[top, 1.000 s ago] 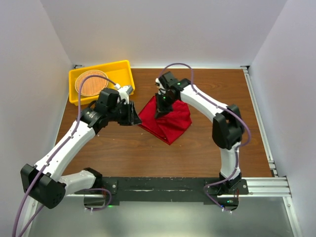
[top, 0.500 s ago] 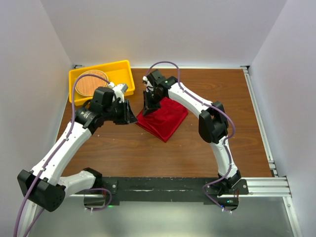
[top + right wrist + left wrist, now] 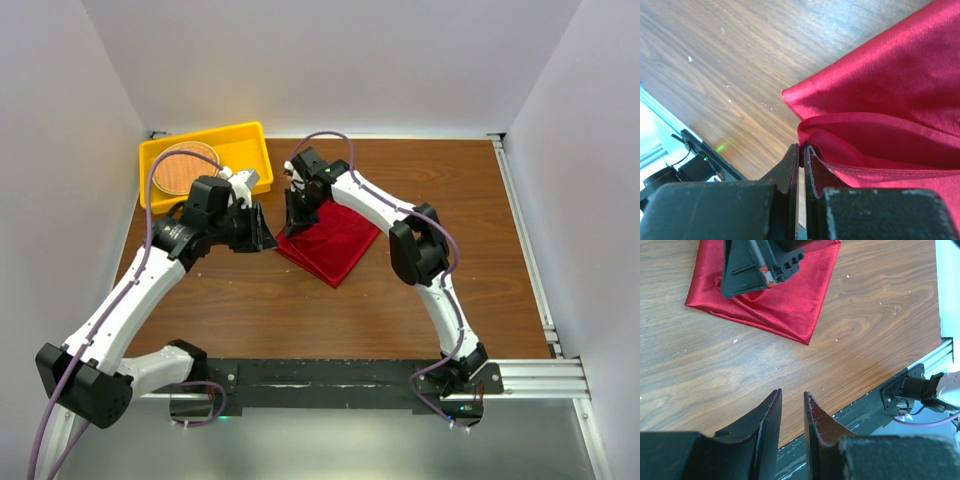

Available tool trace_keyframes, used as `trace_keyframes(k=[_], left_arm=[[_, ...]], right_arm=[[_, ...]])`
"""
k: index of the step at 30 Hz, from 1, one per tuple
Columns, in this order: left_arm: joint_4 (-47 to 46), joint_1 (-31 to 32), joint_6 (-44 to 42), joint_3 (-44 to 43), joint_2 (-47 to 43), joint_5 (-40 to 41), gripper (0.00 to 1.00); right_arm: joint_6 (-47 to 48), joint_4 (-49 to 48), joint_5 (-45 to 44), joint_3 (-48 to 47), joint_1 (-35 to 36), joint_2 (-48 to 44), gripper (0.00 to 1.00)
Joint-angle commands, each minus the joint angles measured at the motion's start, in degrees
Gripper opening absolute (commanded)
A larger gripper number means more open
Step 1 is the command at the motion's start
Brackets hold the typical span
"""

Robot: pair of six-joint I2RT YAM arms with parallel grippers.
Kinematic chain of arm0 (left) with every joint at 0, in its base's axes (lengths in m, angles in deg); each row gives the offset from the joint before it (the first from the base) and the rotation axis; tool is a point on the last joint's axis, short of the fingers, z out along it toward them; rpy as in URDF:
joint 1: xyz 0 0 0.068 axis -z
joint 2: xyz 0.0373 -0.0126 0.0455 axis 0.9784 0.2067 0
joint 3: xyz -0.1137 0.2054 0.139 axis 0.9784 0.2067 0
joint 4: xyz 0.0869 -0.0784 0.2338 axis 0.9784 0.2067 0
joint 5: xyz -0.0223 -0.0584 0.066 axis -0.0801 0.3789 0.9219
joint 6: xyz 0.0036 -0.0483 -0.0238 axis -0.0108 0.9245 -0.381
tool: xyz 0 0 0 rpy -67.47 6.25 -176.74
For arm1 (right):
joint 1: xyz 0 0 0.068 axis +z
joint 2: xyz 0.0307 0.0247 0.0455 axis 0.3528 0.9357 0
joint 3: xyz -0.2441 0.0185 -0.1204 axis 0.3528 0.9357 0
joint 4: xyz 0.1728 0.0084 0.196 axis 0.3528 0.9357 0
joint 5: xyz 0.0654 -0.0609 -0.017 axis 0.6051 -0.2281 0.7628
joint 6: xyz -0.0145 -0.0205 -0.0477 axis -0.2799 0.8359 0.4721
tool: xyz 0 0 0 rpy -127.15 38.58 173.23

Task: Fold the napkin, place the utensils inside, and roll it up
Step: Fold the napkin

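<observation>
Centrally on the wooden table lies the red napkin, folded double. The right gripper pinches the hem of the upper layer at the napkin's left corner, its fingers pressed together on the cloth. Just to the left, the left gripper hovers above bare wood, jaws narrowly parted and holding nothing. Beyond it, a yellow tray holds a round woven mat.

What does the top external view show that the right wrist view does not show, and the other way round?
Only the top external view: the yellow tray holding a round woven mat, and the left hand beside the napkin. Only the right wrist view: how the right hand pinches the napkin's upper edge. Both: the red napkin on the wooden table.
</observation>
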Motion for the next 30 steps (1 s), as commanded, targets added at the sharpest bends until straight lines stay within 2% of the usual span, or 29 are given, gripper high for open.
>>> trace_keyframes(k=[1, 4, 8, 9, 11, 12, 14, 16, 20, 22, 26, 30], left_arm=[[0.32, -0.46, -1.29, -2.79, -0.29, -0.01, 0.29], [0.41, -0.54, -1.29, -2.61, -0.46, 0.51, 0.29], [0.24, -1.07, -0.15, -1.56, -0.73, 1.65, 0.3], [0.15, -1.24, 0.29, -1.38, -0.99, 2.18, 0.31], [-0.03, -1.68, 2.13, -0.42, -0.9, 4.63, 0.39], [-0.55, -1.86, 2.75, -0.07, -0.64, 5.17, 0.42], [-2.39, -2.21, 4.16, 1.6, -0.2, 5.96, 0.48], [-5.55, -2.47, 4.6, 3.18, 1.81, 6.05, 0.52], [-8.11, -3.0, 3.82, 1.26, 10.15, 4.74, 0.53], [-9.34, -3.0, 2.85, -1.1, 15.87, 2.81, 0.59], [-9.0, -3.0, 0.21, -7.61, 26.14, 1.75, 0.74], [-7.67, -3.09, -2.51, -14.82, 33.54, 3.59, 0.74]], right_arm=[[-0.72, -1.49, 2.2, -3.22, 0.5, 0.65, 0.0], [-0.98, -2.02, 2.64, -3.57, 0.77, 1.45, 0.03], [-2.38, -2.81, 5.09, -5.85, 1.38, 3.64, 0.13], [-2.73, -2.9, 5.62, -6.82, 1.47, 3.99, 0.22], [-4.05, -3.68, 6.07, -9.28, 1.56, 4.26, 0.31], [-4.49, -3.95, 6.94, -9.81, 1.47, 3.91, 0.43], [-4.41, -2.99, 7.21, -10.78, 1.21, 1.99, 0.53], [-3.19, -0.19, 3.8, -8.43, -0.36, -0.38, 0.65], [-2.48, -0.7, -0.69, 3.35, -6.16, -9.7, 0.68], [-0.99, -1.05, -1.66, 8.09, -9.76, -13.57, 0.69], [2.7, 2.1, -1.66, 7.68, -12.85, -14.11, 0.69], [4.82, 3.7, -4.39, 5.31, -13.73, -13.14, 0.7]])
